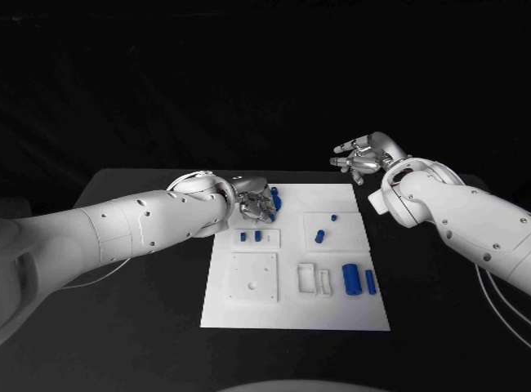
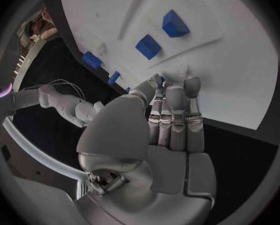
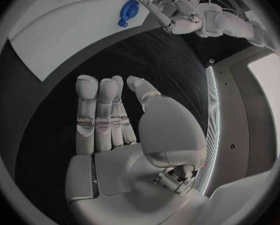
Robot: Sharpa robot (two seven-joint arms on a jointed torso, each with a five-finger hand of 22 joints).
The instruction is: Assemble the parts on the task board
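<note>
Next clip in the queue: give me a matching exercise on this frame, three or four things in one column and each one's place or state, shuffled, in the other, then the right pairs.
Things:
1. left hand
2. right hand
3. task board
4. pair of blue cylinders

Places or states:
A. lies flat in the middle of the black table
B. lies on the board's near right part
C. holds nothing, raised over bare table beyond the board's far right corner
D. at the board's far left corner, fingers on a blue part

Pairs: 1-D, 2-C, 3-A, 4-B
</note>
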